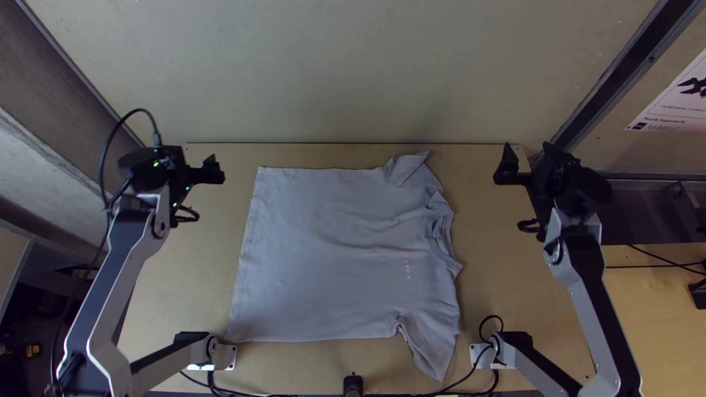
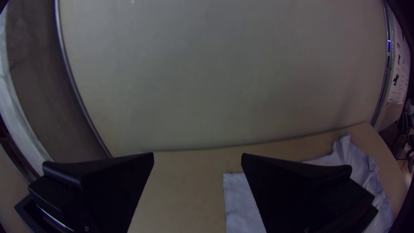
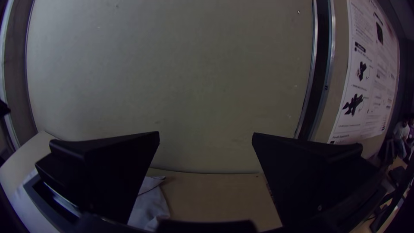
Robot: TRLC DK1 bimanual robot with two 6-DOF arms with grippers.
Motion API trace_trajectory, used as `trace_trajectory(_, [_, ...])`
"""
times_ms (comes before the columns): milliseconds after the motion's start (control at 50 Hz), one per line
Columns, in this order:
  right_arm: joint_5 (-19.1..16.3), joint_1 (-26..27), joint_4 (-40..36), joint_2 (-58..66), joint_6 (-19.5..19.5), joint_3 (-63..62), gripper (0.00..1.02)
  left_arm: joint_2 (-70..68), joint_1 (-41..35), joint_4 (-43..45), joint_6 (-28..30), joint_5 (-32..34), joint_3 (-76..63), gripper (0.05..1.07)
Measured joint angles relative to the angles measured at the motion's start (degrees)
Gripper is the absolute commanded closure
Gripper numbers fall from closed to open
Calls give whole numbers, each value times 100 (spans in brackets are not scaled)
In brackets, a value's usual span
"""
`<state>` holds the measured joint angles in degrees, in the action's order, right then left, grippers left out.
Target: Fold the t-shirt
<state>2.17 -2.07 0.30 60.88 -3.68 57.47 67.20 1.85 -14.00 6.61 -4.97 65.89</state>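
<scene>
The fingers (image 2: 112, 185) of the left gripper (image 2: 197, 154) stand wide apart, and there is nothing between them. The fingers (image 3: 112, 172) of the right gripper (image 3: 206, 133) are also wide apart and hold nothing. In the top view, each gripper is at its own side of the shirt, well apart from the cloth.

The t-shirt (image 1: 331, 250) lies spread on the middle of the table (image 1: 184, 294), with its hem (image 1: 245, 250) towards the left arm and its collar (image 1: 440, 235) towards the right arm. The body is rather flat, but the cloth is wrinkled near the collar and the shoulders.

I judge that this cloth is light, soft and limp. It will not break, but it can slide or bunch if it is pulled from one side only. A thin edge will probably need a small pinch from above. Good places to take are the two hem corners, or the far sleeve (image 1: 404, 169) and the near sleeve (image 1: 428, 347), with some of the shoulder cloth.

Counted, there are: one t-shirt, with two sleeves, one collar and one hem; two grippers, with four fingers together; one table.
</scene>
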Motion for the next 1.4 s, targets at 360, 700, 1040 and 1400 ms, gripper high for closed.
trace_trajectory(360, [0,-33,-267,1742,686,1069,4,2345,-229,-1038,-566,13,2050,10])
trace_trajectory(700, [2,-57,-678,3233,1266,2011,4,4522,-286,-2223,-776,24,4271,10])
trace_trajectory(1040, [7,-157,-1561,4028,1766,2756,4,5676,-289,-2905,-929,22,5018,11])
trace_trajectory(1400, [151,-229,-1926,4328,1893,2920,4,6190,-420,-3064,-1045,-131,5018,11])
